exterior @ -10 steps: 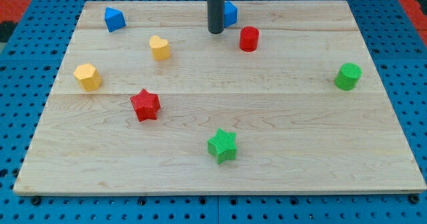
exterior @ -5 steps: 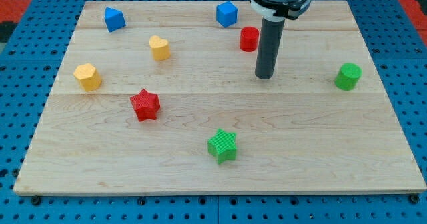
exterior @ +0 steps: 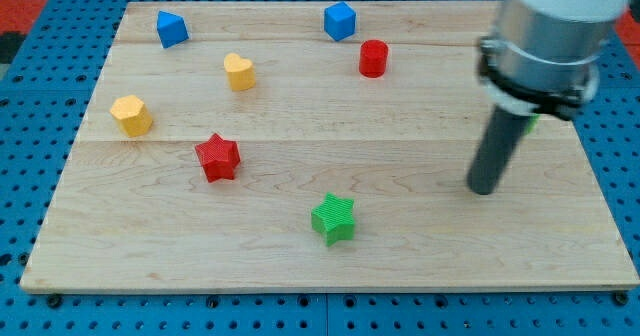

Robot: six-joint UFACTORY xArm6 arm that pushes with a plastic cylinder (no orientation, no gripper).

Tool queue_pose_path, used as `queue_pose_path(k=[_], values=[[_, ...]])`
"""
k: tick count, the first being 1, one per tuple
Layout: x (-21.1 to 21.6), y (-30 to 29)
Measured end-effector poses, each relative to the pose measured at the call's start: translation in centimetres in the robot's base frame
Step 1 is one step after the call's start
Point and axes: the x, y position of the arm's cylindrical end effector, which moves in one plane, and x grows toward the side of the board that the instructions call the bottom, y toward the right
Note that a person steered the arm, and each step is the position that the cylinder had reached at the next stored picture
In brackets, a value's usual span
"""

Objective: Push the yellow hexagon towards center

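The yellow hexagon [exterior: 131, 114] sits near the board's left edge, left of the middle. My tip [exterior: 483, 189] rests on the board far to the view's right, well away from the hexagon, right of the green star [exterior: 333, 218]. A sliver of the green cylinder [exterior: 533, 125] shows behind the rod; the rest is hidden.
A red star [exterior: 218, 157] lies just right of and below the yellow hexagon. A yellow heart [exterior: 239, 71], a red cylinder [exterior: 373, 57] and two blue blocks [exterior: 171, 27] [exterior: 340, 21] stand toward the view's top. The wooden board [exterior: 330, 266] lies on a blue pegboard.
My tip has swept from the view's top centre, past the red cylinder, down and to the right. It now covers most of the green cylinder. No block has moved.
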Motion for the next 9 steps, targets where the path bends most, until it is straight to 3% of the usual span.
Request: queue_pose_path(k=[2, 4, 6, 9], values=[[-5.0, -7.3], [-6.6, -13.6], [-7.1, -30.3], [-7.2, -45.8]])
